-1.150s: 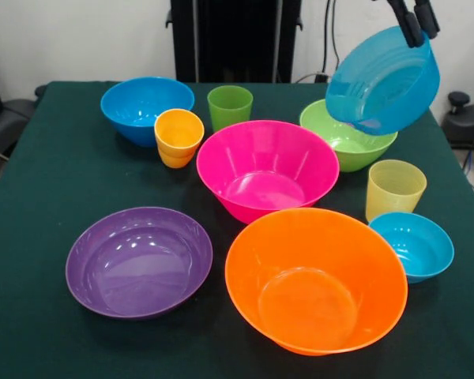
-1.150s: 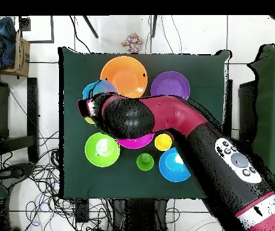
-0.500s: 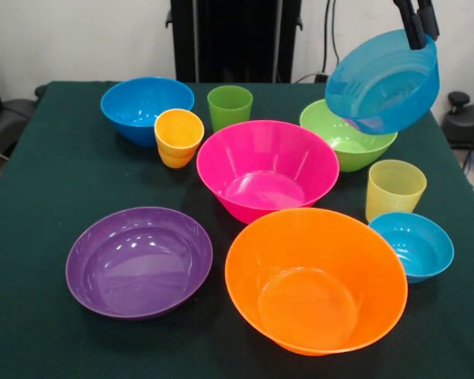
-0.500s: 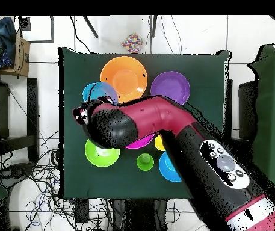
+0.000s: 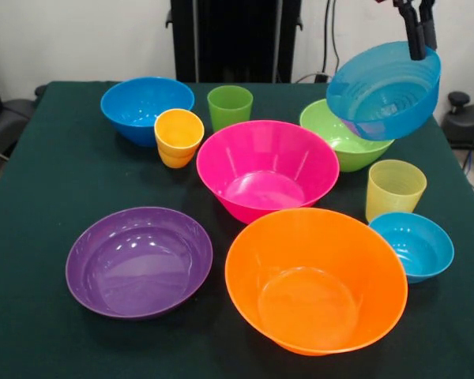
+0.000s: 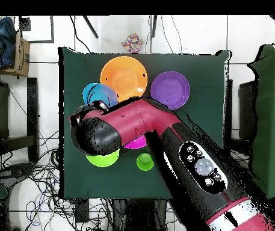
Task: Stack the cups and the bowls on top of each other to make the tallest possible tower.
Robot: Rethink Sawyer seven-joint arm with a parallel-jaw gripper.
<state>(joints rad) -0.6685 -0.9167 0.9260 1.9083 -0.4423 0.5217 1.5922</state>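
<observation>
Red arm (image 6: 182, 144), black joints, grey buttons; black fingers (image 5: 416, 28).

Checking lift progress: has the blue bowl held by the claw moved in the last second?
Yes. The held blue bowl has tipped flatter and sits slightly lower over the green bowl, claw gripping its rim.

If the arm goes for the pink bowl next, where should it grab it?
Probably the rim. The pink bowl sits upright and open, too wide to span, so one finger should go inside and one outside the thin wall, coming straight down. The edge facing the purple bowl looks freest; the orange bowl and the cups crowd other sides.
</observation>
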